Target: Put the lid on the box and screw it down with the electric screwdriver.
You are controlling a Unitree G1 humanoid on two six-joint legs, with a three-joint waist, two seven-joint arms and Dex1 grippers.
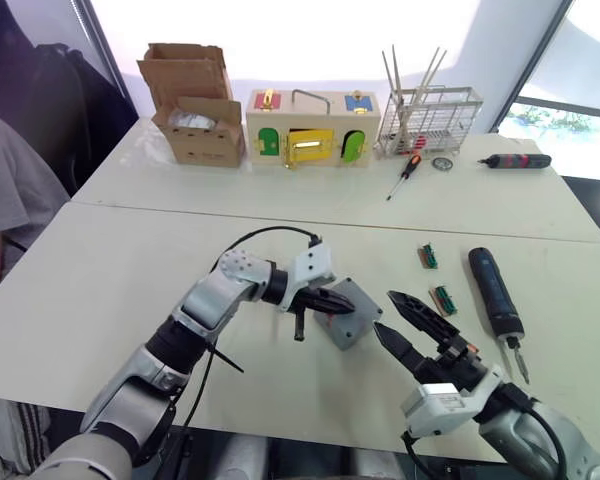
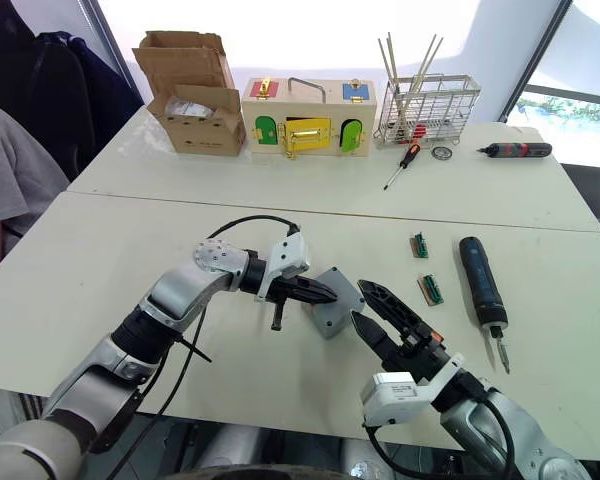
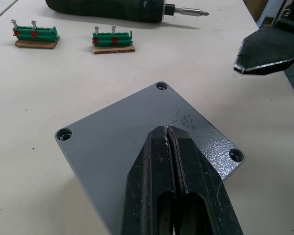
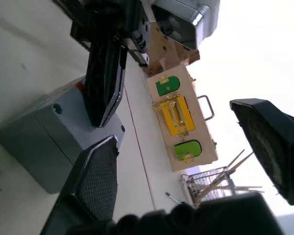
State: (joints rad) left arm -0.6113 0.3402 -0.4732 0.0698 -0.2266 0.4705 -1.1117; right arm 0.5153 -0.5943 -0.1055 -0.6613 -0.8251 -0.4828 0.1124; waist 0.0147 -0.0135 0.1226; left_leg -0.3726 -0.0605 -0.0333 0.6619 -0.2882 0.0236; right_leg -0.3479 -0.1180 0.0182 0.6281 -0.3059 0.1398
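Table (image 1: 130,260): carrying everything.
Box (image 4: 34,134): sitting mid-table, lid (image 3: 137,132) lying on it.
Screwdriver (image 1: 494,290): lying to the right of the box, bit pointing toward the near edge.
Left gripper (image 3: 167,134): fingers pressed together, tips resting on the lid.
Right gripper (image 1: 400,318): fingers spread, hovering just beside the box's right side.
Screw strips (image 3: 112,40): lying between box and screwdriver.

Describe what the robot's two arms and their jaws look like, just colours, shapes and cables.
Both arms are silver-grey metal segments with black joint sections. The left gripper has a white angular wrist housing and a black cable looping over the forearm; its two fingers are long, black and tapered. The right gripper has the same pointed black fingers, textured on the inner faces, behind a white wrist block with a small printed label.
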